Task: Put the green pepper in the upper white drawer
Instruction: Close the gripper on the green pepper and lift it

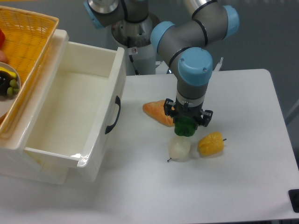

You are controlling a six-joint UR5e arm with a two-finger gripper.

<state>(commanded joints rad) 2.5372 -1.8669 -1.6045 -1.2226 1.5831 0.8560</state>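
Surface: white table [243, 186] with rounded corners, grey floor beyond its right edge.

Upper white drawer [70, 109]: pulled open at the left, glossy cream walls, curved black handle [112, 115] on its front, interior bare. A yellow woven basket [23, 42] sits above its left side.

Open tabletop lies between the drawer front and the group of toys at centre.

Green pepper [186, 128]: dark green, glossy, only its lower part visible under the gripper [187, 122], whose fingers are closed around it.

Close by: orange carrot-like piece [156, 112] behind, whitish round vegetable [180, 148] just in front, yellow pepper [211, 144] to its right.
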